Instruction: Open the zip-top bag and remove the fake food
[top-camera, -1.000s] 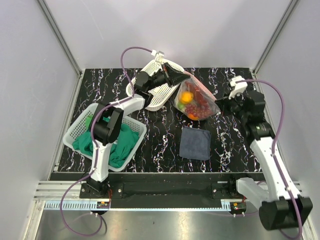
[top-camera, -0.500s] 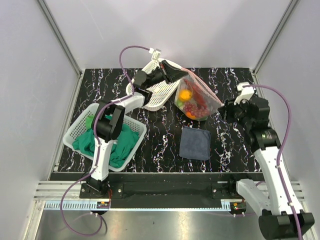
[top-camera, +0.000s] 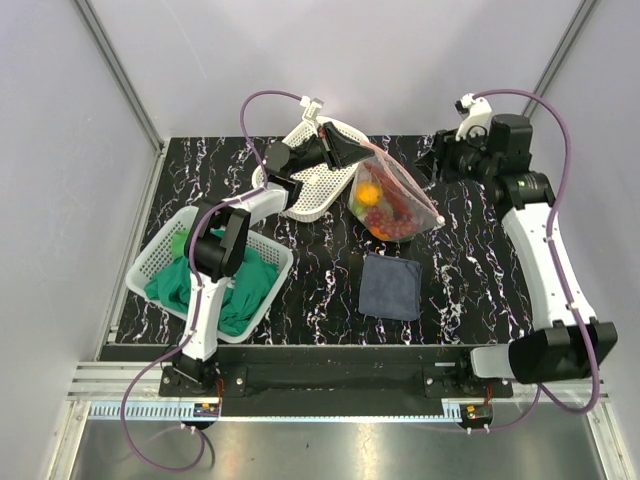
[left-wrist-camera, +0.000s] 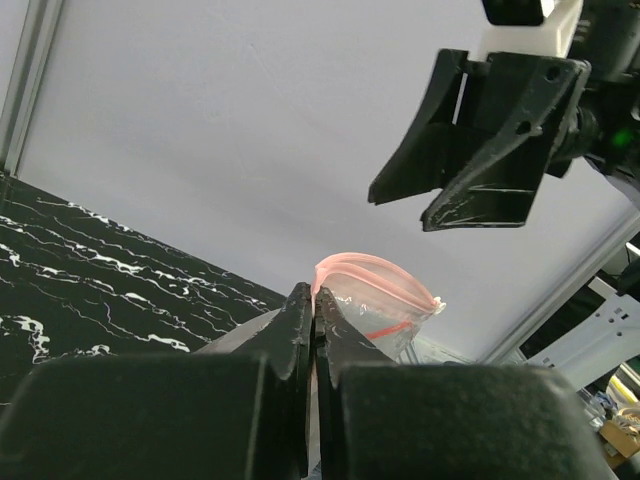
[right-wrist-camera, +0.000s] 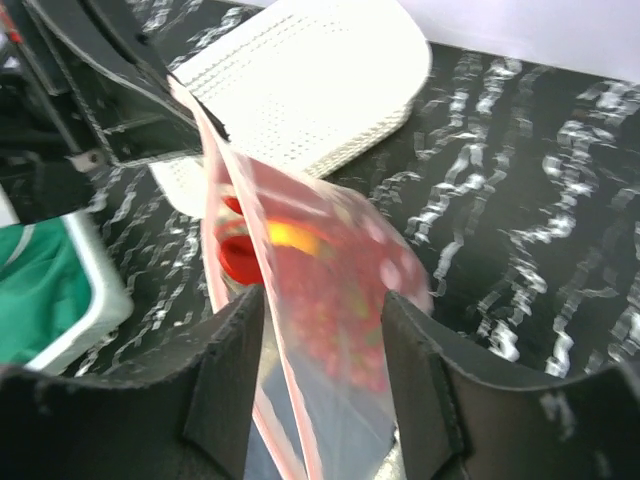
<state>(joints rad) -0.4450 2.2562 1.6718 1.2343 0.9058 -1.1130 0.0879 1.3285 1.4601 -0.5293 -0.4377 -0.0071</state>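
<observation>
The zip-top bag (top-camera: 392, 200) is clear with a pink-red zip strip and hangs tilted above the table's back middle. My left gripper (top-camera: 360, 151) is shut on its upper corner; in the left wrist view the jaws (left-wrist-camera: 316, 300) pinch the pink strip of the bag (left-wrist-camera: 385, 305). The fake food (top-camera: 383, 208) sits inside: an orange fruit and small red bits, seen blurred through the plastic (right-wrist-camera: 300, 250). My right gripper (top-camera: 429, 166) hangs open behind and to the right of the bag, holding nothing. In the right wrist view the bag (right-wrist-camera: 335, 330) lies beyond its open fingers (right-wrist-camera: 225, 370).
A white perforated basket (top-camera: 318, 185) lies under the left gripper at the back. A white basket (top-camera: 165, 250) holding a green cloth (top-camera: 235, 290) stands at the left. A dark blue-grey folded cloth (top-camera: 390, 286) lies in front of the bag. Grey walls enclose the table.
My right gripper has opened, let go of the bag's right corner, and swung up and back. The left gripper keeps its hold; the bag shifted slightly.
</observation>
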